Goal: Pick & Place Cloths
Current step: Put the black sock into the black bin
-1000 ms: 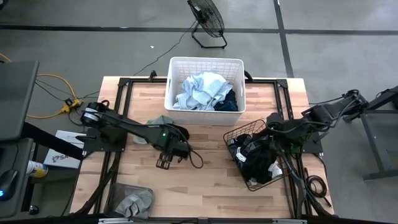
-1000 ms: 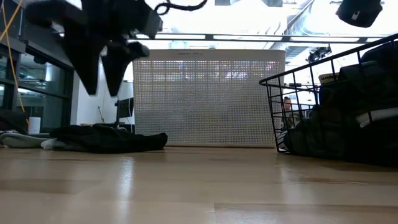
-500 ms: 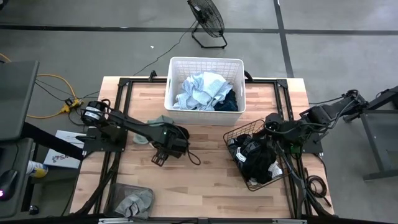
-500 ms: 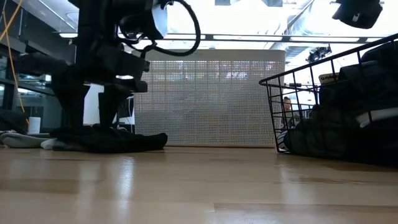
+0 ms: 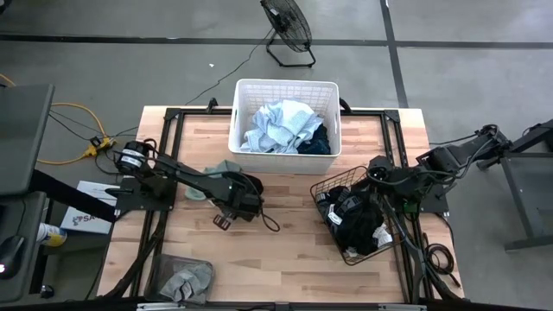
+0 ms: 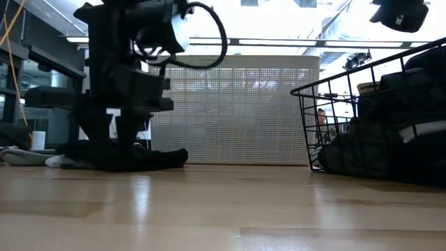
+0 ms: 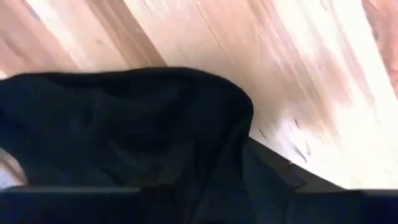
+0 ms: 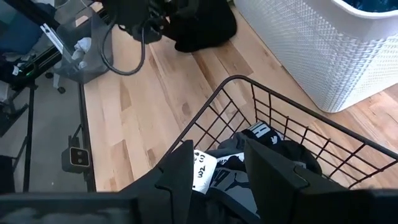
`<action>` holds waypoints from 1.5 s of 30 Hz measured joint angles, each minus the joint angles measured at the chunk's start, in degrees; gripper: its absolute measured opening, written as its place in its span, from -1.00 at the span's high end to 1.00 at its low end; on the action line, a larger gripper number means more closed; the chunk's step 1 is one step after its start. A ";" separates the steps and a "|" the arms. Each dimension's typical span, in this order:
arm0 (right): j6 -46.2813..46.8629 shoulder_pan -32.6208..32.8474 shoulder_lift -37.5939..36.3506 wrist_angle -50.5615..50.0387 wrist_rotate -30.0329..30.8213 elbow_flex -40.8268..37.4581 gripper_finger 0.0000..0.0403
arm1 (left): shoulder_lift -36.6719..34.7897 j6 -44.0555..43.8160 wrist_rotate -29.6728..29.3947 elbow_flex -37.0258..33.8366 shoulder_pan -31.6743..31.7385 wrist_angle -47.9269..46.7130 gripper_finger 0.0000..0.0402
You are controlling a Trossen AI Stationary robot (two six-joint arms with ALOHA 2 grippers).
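On the light wooden bench [image 5: 285,246], I have the pick step in hand. The white perforated plastic laundry basket [image 5: 286,91] at the far edge holds a heap of light blue cloths [image 5: 278,128] with a dark navy one beside them. The black wire basket [image 5: 328,184] on my right side is packed with dark garments [image 5: 359,223], and the right gripper [image 8: 217,171] hangs just above them, its fingers parted and holding nothing.

The left gripper [image 6: 115,143] is down on the flat black cloth [image 6: 132,158] lying on the bench in front of the white basket, a sage green cloth [image 5: 226,166] just beside it. The black fabric shows in the left wrist view, but I cannot tell whether the fingers are clamped on it. I judge the next move calls for a firm pinch, then a clean lift clear of the green piece.
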 joint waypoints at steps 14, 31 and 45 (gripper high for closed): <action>0.10 0.01 0.00 -0.02 1.45 0.00 0.33 | 0.42 -3.41 3.76 1.37 0.00 -1.53 0.98; 0.19 0.00 -0.02 -0.04 0.85 0.00 0.33 | 0.37 -23.72 -0.27 26.20 0.00 -30.66 1.00; -1.21 0.02 -0.02 -0.07 0.55 0.00 0.33 | 0.31 -40.55 11.43 53.85 0.00 -45.94 1.00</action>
